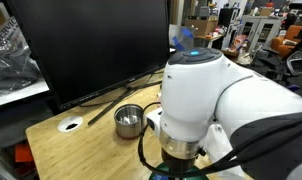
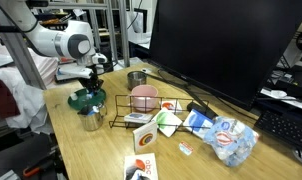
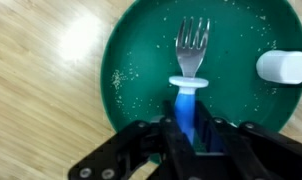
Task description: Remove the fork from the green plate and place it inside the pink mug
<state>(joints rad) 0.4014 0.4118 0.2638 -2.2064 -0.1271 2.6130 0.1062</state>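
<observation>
Pale wooden surface (image 1: 91, 150) runs under a large dark monitor (image 2: 216, 45), which stands at the back in both exterior views. Your arm (image 1: 206, 95) fills the foreground of an exterior view and hides the work there; only a steel pot (image 1: 129, 121) near the monitor's foot shows clearly beside it.

From the wrist view you are looking straight down onto the green plate (image 3: 141, 60). The fork (image 3: 191, 50) lies across the plate's middle, its tines pointing away from the camera and its blue handle running back toward you. Your gripper (image 3: 188, 128) is low over the plate, and the handle passes between the fingers (image 3: 167, 135), which sit narrow and close on either side of it. You cannot tell from this view whether they are pressing on the handle or only flanking it. A small white round object (image 3: 283, 67) rests at the plate's rim, well apart from the fork.

In an exterior view the gripper (image 2: 91, 82) hangs just above the plate (image 2: 88, 98) near the surface's edge, with a small metal cup (image 2: 91, 122) just beside the plate. The pink mug (image 2: 143, 97) stands upright near the plate, toward the monitor, next to a black wire rack (image 2: 156, 118).
</observation>
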